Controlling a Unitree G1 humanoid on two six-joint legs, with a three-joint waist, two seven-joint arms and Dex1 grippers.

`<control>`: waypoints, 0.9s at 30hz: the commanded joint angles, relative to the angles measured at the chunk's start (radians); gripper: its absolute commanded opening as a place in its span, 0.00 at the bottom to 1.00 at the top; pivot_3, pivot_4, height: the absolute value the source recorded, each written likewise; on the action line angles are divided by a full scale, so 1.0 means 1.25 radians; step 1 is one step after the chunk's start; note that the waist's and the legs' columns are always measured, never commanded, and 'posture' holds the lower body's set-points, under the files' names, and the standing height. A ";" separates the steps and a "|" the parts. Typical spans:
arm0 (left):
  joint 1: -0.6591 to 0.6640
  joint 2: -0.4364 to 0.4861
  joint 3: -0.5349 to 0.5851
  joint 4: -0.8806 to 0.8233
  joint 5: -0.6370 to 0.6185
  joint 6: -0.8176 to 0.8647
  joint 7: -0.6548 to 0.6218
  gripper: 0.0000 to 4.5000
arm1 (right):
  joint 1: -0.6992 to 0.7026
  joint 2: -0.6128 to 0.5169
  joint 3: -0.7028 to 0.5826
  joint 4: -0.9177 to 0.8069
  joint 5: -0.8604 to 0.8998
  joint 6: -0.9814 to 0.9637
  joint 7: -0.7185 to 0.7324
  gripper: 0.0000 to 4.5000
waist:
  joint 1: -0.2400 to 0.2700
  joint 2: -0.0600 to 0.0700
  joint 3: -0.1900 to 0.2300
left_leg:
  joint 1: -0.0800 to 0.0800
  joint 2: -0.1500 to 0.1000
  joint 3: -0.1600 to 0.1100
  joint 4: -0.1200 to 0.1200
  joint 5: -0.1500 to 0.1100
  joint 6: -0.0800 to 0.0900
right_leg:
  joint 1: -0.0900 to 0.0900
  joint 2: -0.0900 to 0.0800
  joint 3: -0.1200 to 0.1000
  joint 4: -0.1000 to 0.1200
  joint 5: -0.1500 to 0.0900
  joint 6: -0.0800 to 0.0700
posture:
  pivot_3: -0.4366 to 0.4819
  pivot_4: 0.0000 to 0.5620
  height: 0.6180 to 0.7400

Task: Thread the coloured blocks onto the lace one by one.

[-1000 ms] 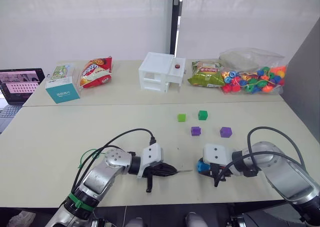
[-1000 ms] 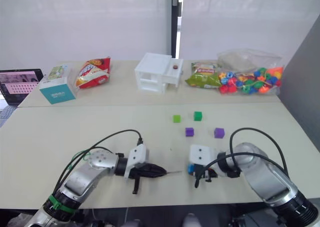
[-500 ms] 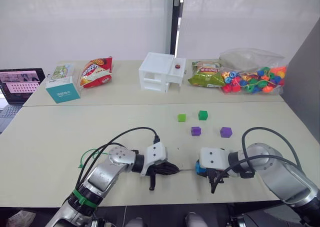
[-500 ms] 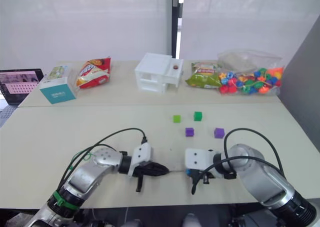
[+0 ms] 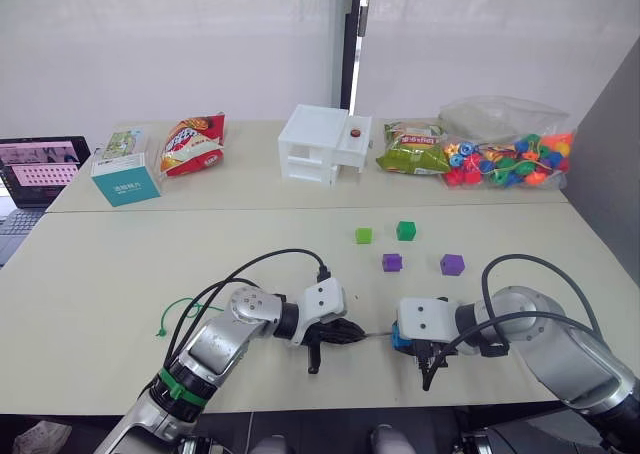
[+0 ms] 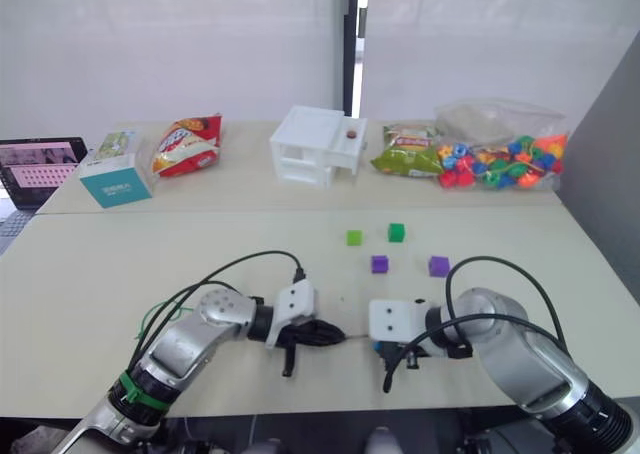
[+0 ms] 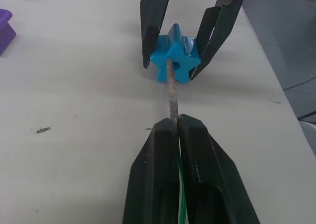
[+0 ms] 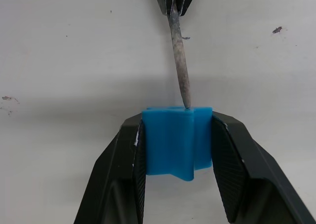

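1. So the blue block (image 7: 174, 60) is pinched in the right end effector (image 8: 177, 145), low over the near edge of the bench (image 5: 120, 264). In the left wrist view its face looks star-shaped, with a hole in the middle.
2. The lace's dark stiff tip (image 7: 172, 98) is right at that hole, but still outside, just beside the mouth. Its long axis nearly lines up with the bore, running straight from one end effector to the other.
3. The left end effector (image 7: 177, 130) is clamped on the lace (image 7: 180, 194) just behind the tip, so the block lies dead ahead of it, along the tip's own line. The green string runs back between its fingers.
4. My guess is the next move is a small shift onto the hole, then a straight push along that axis; any tilt and the tip would probably jam on the rim.
5. The slack of the lace (image 5: 178, 309) lies on the bench out past the left arm.
6. The other four blocks are well apart from both arms, further up the bench: light green (image 5: 363, 235), dark green (image 5: 405, 230), two purple (image 5: 391, 262) (image 5: 451, 264). The right arm is nearer them.
7. Writing: the teal box (image 5: 125, 179) and the snack bags (image 5: 190, 144) (image 5: 410, 146) have print on them, but it's too small to read.
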State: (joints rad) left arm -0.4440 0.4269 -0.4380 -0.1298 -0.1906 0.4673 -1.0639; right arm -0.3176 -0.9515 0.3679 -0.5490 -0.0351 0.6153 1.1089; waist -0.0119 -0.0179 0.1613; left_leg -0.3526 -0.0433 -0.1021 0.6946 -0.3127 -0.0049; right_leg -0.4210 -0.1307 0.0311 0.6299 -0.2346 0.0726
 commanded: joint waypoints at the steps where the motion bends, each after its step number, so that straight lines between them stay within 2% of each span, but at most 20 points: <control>1: -0.020 -0.004 -0.015 -0.003 0.005 -0.006 -0.011 0.00 | 0.001 0.009 0.021 -0.014 0.003 -0.002 0.009 0.29 | 0.000 0.000 0.000 | 0.000 0.000 0.000 0.000 0.000 0.000 | 0.000 0.000 0.000 0.000 0.000 0.000 | 0.48 0.27 1.00; 27: -0.034 0.040 -0.041 -0.056 0.034 0.056 -0.007 0.00 | 0.013 0.004 0.023 -0.011 -0.005 0.005 0.004 0.29 | 0.000 0.000 0.000 | 0.000 0.000 0.000 0.000 0.000 0.000 | 0.000 0.000 0.000 0.000 0.000 0.000 | 0.48 0.27 1.00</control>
State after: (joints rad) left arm -0.4686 0.4727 -0.4911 -0.1621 -0.1528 0.5352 -1.0719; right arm -0.3148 -0.9499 0.3677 -0.5534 -0.0377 0.6183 1.1070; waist -0.0124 -0.0179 0.1613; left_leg -0.3526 -0.0433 -0.1022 0.6945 -0.3128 -0.0049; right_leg -0.4211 -0.1307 0.0311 0.6299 -0.2345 0.0727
